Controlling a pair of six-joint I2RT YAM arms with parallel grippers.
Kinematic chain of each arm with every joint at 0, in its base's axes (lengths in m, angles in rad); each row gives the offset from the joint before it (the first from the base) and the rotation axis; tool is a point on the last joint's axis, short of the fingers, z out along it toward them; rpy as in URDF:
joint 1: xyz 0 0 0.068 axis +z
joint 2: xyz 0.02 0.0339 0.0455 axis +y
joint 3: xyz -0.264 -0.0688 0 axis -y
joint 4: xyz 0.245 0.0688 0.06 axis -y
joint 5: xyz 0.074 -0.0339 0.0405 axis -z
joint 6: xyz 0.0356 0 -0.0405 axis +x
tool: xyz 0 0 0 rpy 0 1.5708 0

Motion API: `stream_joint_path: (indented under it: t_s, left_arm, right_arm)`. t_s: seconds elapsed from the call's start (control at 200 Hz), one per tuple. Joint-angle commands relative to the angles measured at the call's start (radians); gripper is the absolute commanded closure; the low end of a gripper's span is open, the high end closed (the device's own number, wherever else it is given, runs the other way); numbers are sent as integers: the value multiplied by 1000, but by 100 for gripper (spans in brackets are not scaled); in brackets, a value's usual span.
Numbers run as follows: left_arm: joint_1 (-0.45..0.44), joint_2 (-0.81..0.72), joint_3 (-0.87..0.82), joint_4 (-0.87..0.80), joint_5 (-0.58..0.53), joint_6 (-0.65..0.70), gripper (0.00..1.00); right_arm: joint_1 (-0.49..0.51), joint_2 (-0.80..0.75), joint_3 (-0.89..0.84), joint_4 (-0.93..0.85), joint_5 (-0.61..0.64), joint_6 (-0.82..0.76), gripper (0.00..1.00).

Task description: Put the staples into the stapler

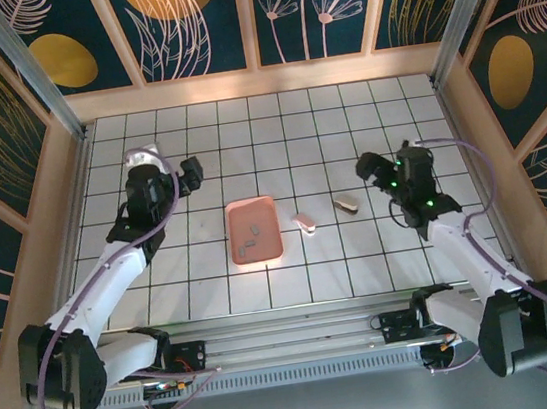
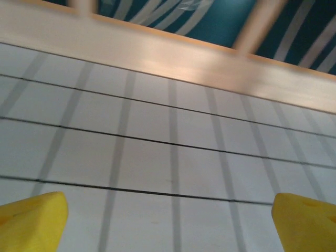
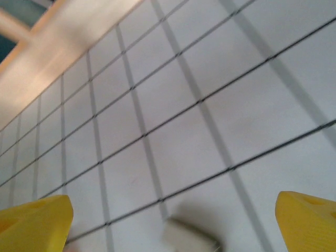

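Several tiny grey staples (image 1: 251, 235) lie inside a shallow pink tray (image 1: 263, 212) at the table's middle. Right of the tray rest two small staplers, a pink-and-white one (image 1: 305, 221) and a beige one (image 1: 346, 203). My right gripper (image 1: 366, 172) hovers just right of the beige stapler, open, with nothing between its yellow fingers (image 3: 37, 223). That stapler's blurred beige end (image 3: 191, 239) shows at the bottom of the right wrist view, below the open right gripper (image 3: 173, 223). My left gripper (image 1: 191, 173) stands open and apart from the tray, to its upper left. In the left wrist view the left gripper (image 2: 170, 223) has bare tiles between its fingers (image 2: 31, 220).
The white tiled table (image 1: 284, 132) is bordered by a wooden rim (image 1: 257, 81) at the back and sides. Both arms reach in from the near edge, with the tray and staplers between them.
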Motion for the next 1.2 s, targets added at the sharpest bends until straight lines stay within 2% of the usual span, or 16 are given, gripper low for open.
stream_joint_path:
  t_s: [0.0, 0.115, 0.215, 0.285, 0.385, 0.415, 0.501, 0.556, 0.601, 0.706, 0.761, 0.816, 0.851, 0.886, 0.916, 1.196]
  left_arm:
    - [16, -32, -121, 112, -334, 29, 1]
    - [45, -64, -262, 263, -375, 98, 1]
    - [58, -58, -407, 478, -381, 199, 1]
    - [78, -11, -474, 614, -357, 228, 1]
    - [109, 87, -481, 673, -319, 215, 1]
    - [113, 98, -480, 712, -313, 230, 1]
    - [143, 134, -565, 1020, -226, 286, 1]
    - [158, 170, -540, 1024, -214, 313, 1]
    - [180, 209, -552, 1126, -176, 346, 1]
    - [265, 380, -564, 1302, -78, 278, 1]
    - [279, 336, -540, 1167, -53, 259, 1]
    - [282, 363, -575, 1291, -72, 252, 1]
    - [282, 356, -559, 1228, -87, 243, 1]
    - [282, 345, -528, 1163, -88, 248, 1]
    - [282, 356, -538, 1196, -88, 250, 1]
    - [282, 346, -542, 1195, -77, 256, 1]
  right_arm:
    - [-87, -38, -106, 198, 54, -208, 1]
    - [-139, -87, -243, 388, 96, -292, 1]
    - [-161, -112, -345, 533, 93, -369, 1]
    - [-170, -106, -405, 623, 103, -411, 1]
    - [-194, -70, -469, 752, 105, -426, 1]
    - [-205, -52, -488, 802, 95, -427, 1]
    - [-234, 10, -542, 994, 46, -425, 1]
    - [-249, 66, -548, 1085, 25, -425, 1]
    - [-254, 122, -545, 1167, 12, -437, 1]
    - [-258, 298, -512, 1353, -12, -450, 1]
    - [-262, 407, -490, 1444, -59, -425, 1]
    - [-237, 514, -478, 1517, -93, -467, 1]
    - [-201, 582, -471, 1611, -62, -498, 1]
    - [-192, 539, -438, 1487, -46, -507, 1]
    - [-189, 523, -412, 1386, -35, -507, 1]
    - [-186, 545, -398, 1399, -34, -508, 1]
